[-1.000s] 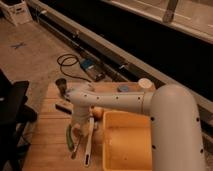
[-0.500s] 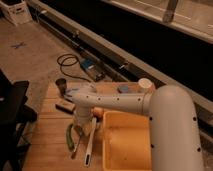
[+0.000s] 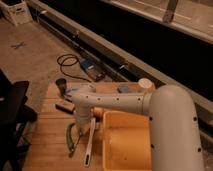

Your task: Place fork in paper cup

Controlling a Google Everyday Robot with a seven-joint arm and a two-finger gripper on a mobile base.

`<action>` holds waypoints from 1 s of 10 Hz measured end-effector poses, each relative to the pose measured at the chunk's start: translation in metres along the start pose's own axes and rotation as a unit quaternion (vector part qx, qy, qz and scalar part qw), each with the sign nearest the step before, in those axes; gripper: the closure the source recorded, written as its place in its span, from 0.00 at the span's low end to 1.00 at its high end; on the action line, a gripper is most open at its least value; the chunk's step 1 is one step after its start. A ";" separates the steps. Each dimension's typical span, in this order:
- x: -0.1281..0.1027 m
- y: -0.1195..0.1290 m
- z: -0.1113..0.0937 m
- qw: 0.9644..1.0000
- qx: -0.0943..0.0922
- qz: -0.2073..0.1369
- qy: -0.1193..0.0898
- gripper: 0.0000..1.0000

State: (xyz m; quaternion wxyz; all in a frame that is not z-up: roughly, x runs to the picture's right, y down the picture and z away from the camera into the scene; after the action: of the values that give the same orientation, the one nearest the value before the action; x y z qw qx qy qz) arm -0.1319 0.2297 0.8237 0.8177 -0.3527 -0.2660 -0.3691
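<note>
Gripper (image 3: pixel 83 123) is hanging low over the wooden table (image 3: pixel 46 148), pointing down from the white arm's (image 3: pixel 120 102) wrist; how far it is open cannot be told, and whether it is gripping anything cannot be told either. Fork (image 3: pixel 76 145) is not showing clearly: a thin pale sliver is lying on the boards just below the gripper and slightly to its left in view, tight against the green vegetable (image 3: pixel 69 134), and this is being read as the fork with low confidence. White-handled utensil (image 3: pixel 90 144) is lying just below-right of the gripper, running away from it toward the near table edge. Paper cup (image 3: pixel 146 85) is standing upright well apart from the gripper, up and to its right, at the far edge of the table behind the arm. Yellow bin (image 3: pixel 107 150) is sitting just right of the gripper. Small dark cup (image 3: pixel 61 84) is standing above-left of the gripper, with a dark flat block (image 3: pixel 65 105) lying between the two, nearer the gripper
</note>
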 end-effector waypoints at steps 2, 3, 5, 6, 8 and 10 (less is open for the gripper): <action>-0.001 0.002 0.001 1.000 -0.002 -0.001 0.007 1.00; -0.001 0.001 0.001 1.000 0.004 -0.002 0.015 1.00; 0.000 -0.002 -0.019 0.999 0.007 0.014 0.029 1.00; -0.001 -0.005 -0.033 0.999 0.007 0.020 0.037 1.00; 0.000 -0.009 -0.063 0.998 0.014 0.029 0.048 1.00; 0.012 -0.013 -0.093 0.997 0.026 0.038 0.057 1.00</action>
State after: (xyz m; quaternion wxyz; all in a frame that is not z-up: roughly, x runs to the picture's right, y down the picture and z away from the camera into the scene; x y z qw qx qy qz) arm -0.1191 0.1461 0.7802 0.8536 -0.3199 -0.2151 -0.3504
